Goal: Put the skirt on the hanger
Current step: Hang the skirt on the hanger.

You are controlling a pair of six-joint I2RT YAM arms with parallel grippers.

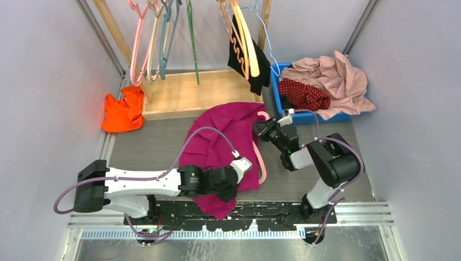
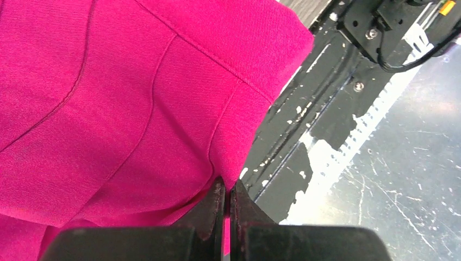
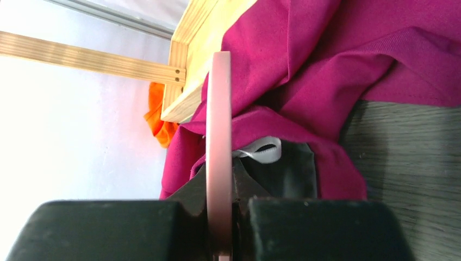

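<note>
**Left end effector (image 2: 228,191): clenched on magenta garment (image 1: 228,130). Right end effector (image 3: 219,175): grasping hanger (image 3: 219,109).**

Well off to left of left end effector and farther back: orange cloth (image 1: 124,113), crumpled on bench (image 1: 147,144) against corner of wooden rack base (image 1: 190,92).

At left end effector: fingers pressed together, with near corner of magenta garment nipped between tips. Seamed cloth filling space to its left. Black mounting rail (image 2: 304,125) just beside it on right.

Between the two end effectors: magenta garment spread over bench. Far edge lapping onto wooden rack base, near corner lying over black mounting rail.

Along garment's right edge, just left of right end effector: one thin pink arm of hanger, curving toward near side. Rest of hanger hidden by cloth and by right end effector.

At right end effector: fingers closed on either side of pink bar, held edge-on between them. Just past fingertips: fold of magenta garment with white ribbon loop (image 3: 261,151) and dark lining.

Right of right end effector and slightly beyond: blue bin (image 1: 277,95). Inside, near left wall: another garment, dark red with white dots, bunched up. Touching neither end effector, apart from hanger. Heaped over bin's far and right rims: pale pink garment (image 1: 337,76), partly overlapping dotted garment.
</note>
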